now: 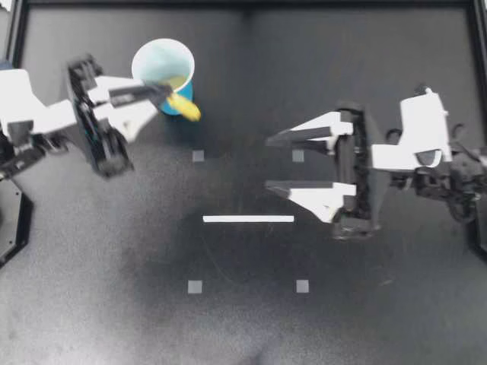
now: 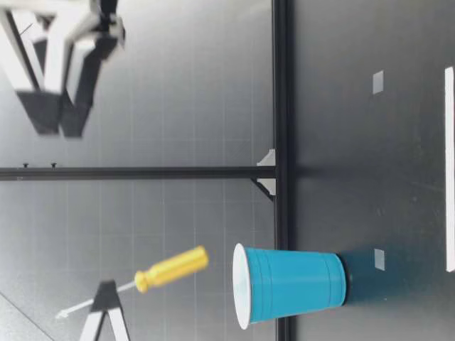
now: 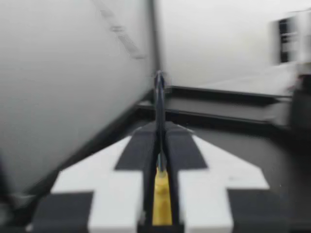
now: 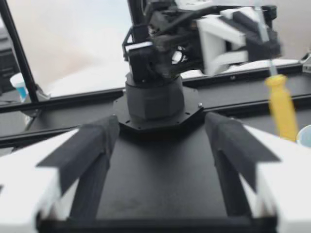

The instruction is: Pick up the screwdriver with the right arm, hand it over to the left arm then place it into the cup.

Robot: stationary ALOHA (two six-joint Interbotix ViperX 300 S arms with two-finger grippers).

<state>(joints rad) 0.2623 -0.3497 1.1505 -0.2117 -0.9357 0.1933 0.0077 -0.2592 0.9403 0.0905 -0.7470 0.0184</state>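
Left gripper (image 1: 156, 93) is clamped on the screwdriver (image 1: 183, 106) by its metal shaft, with the yellow handle hanging free and angled down toward the blue cup (image 1: 135, 61). From table height the handle (image 2: 174, 268) sits above the cup (image 2: 291, 284) rim and is not yet inside; the left gripper (image 2: 105, 291) is higher up the shaft. Gripping the shaft likely lets the heavy handle go in first. The left wrist view shows the fingers (image 3: 131, 160) pressed tight on both sides of the tool (image 3: 162, 199). Right gripper (image 1: 268, 163) hangs mid-table with its jaws spread wide and nothing in them, well apart from the cup. It is still moving clear after the handover. Placement stage: the handle looks near the rim edge and may need centring before release.
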